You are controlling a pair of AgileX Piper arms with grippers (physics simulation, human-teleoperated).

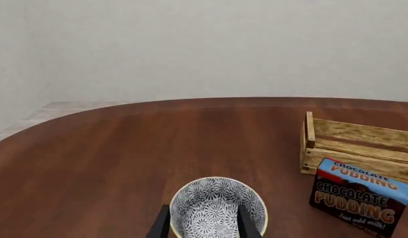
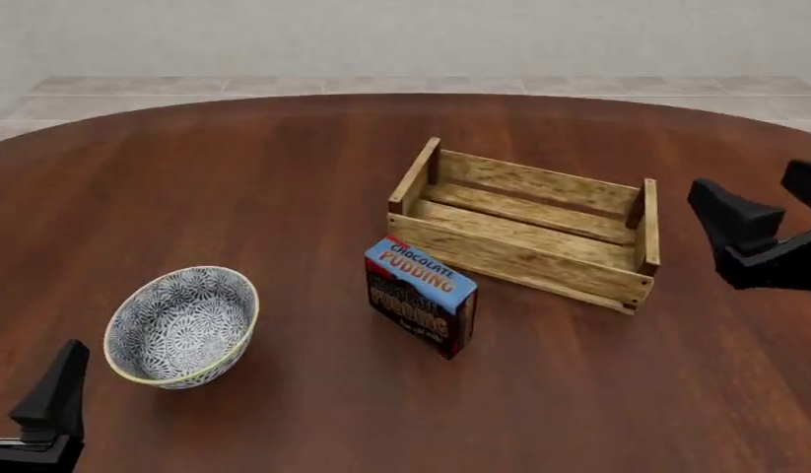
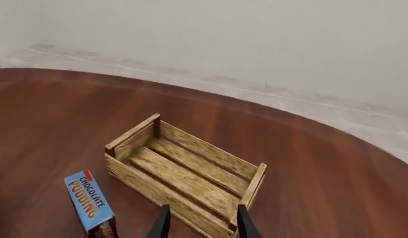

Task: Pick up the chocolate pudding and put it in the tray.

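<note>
The chocolate pudding (image 2: 421,296) stands upright on the table, a small carton with a blue top and a dark brown front. It sits just in front of the near left corner of the tray (image 2: 510,258), a light-wood slatted crate that holds nothing. My left gripper (image 2: 18,379) is open and empty at the near left, beside the bowl and far from the carton. My right gripper (image 2: 770,202) hangs open and empty to the right of the tray. The left wrist view shows the pudding (image 1: 359,198) before the tray (image 1: 362,134); the right wrist view shows the pudding (image 3: 91,203) and the tray (image 3: 157,191).
A round blue-grey patterned bowl (image 2: 181,325) sits at the near left of the dark wooden table (image 2: 247,177). In the left wrist view the bowl (image 1: 217,206) lies right ahead of the left fingertips (image 1: 247,220). Beyond the table's far curved edge is pale tiled floor.
</note>
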